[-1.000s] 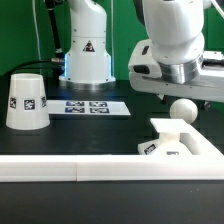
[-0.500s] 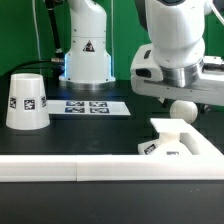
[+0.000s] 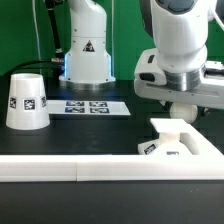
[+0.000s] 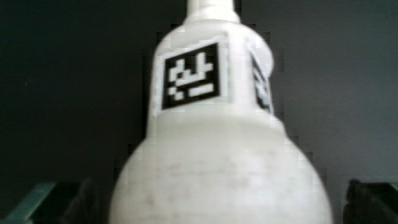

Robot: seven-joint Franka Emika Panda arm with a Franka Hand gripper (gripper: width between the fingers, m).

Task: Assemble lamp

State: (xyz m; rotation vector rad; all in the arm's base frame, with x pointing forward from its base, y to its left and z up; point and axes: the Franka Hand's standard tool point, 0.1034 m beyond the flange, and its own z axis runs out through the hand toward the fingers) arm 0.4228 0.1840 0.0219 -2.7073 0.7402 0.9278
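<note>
The white bulb [image 4: 210, 150] fills the wrist view, ball end nearest and its tagged neck pointing away. My gripper [image 4: 214, 205] has a dark finger on each side of the ball, with small gaps, so it is open around it. In the exterior view my gripper [image 3: 183, 106] is low at the right, over the bulb [image 3: 185, 113], which is partly hidden. The flat square base [image 3: 185, 145] lies just in front of it. The cone shade [image 3: 27, 100] stands at the exterior view's left.
The marker board [image 3: 90, 106] lies mid-table between the shade and the gripper. A long white bar [image 3: 70, 168] runs along the front edge. The robot's pedestal [image 3: 86, 55] stands at the back.
My gripper has moved a little lower over the bulb. The bulb, base and shade have not moved.
</note>
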